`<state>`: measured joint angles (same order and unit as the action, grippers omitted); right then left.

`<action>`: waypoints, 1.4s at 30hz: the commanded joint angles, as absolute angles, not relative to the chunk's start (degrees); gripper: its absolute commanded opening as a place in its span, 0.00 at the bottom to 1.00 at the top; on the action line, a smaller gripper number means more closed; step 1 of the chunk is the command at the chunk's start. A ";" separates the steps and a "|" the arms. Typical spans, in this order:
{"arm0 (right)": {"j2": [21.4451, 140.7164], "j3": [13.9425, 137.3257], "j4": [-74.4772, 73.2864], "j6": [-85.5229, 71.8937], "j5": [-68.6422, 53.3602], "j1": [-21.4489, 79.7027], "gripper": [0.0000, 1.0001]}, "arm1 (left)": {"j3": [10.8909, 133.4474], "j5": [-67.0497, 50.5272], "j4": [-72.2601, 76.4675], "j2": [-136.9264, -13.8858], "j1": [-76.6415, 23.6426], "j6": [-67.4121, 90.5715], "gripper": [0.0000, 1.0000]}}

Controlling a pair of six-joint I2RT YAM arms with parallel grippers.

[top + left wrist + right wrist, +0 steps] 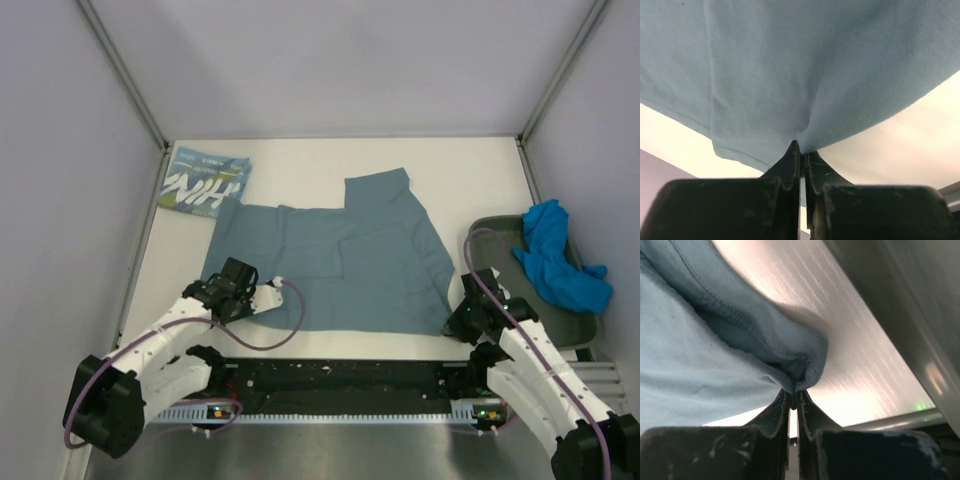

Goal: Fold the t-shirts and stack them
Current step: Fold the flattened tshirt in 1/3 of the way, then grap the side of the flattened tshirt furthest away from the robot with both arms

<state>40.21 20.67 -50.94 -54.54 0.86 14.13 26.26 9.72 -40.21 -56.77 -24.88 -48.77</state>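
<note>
Teal-grey cloth in play: the slate-teal t-shirt lies folded in half lengthwise mid-table, the fold along the near edge, bottom hem at the left, one sleeve pointing to the far edge. left gripper is clamped tight on the fold just inboard of the shirt's near-left corner, cloth puckering right at the tips. right gripper is closed on the doubled cloth at the shirt's near-right corner, close to the tray at the right edge. Step looks like straightening after the first fold, so pull both corners together at equal height, hold the fold taut between the arms so it doesn't sag, drag it toward the near edge and lay it square before letting go. The right pinch looks thin, only the cloth edge, so it may slip if moved fast. NIH t-shirt sits folded at the far-left corner, bright blue t-shirt is crumpled in the tray, both well apart from the grippers
</note>
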 commanded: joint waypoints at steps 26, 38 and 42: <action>21.97 29.26 -73.30 -58.18 -7.29 16.00 0.31 | 31.89 3.69 -65.38 -50.28 -24.79 -55.99 0.52; 39.07 56.04 -56.62 -46.61 -11.68 16.35 0.45 | 64.04 -5.18 -56.17 -64.13 -16.19 -43.78 0.78; 57.35 69.13 -51.69 -34.84 -9.41 16.35 0.62 | 76.61 -8.34 -56.16 -79.32 -8.72 -42.10 0.75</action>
<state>42.87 59.16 -61.47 -47.90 -9.45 15.77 67.70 -3.92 -59.68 -67.79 -14.39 -45.87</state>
